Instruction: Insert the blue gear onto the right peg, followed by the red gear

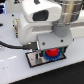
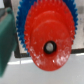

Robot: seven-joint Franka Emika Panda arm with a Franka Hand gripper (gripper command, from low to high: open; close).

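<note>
We see the red gear (image 1: 51,53) sitting atop the blue gear (image 1: 52,59), over the light plate (image 1: 35,60). Gripper (image 1: 48,48) directly above red gear; whether its jaws pinch it, we cannot tell. Wrist view: red gear (image 2: 47,37) covers most of blue gear (image 2: 22,17).

The white arm (image 1: 42,15) reaches down over the table, wrist vertical. Its gripper (image 1: 44,51) points straight down, low over the surface; its finger spacing cannot be made out.

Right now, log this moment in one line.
red gear above blue gear | over plate | hand at red gear | grip: cannot tell | seating: cannot tell
</note>
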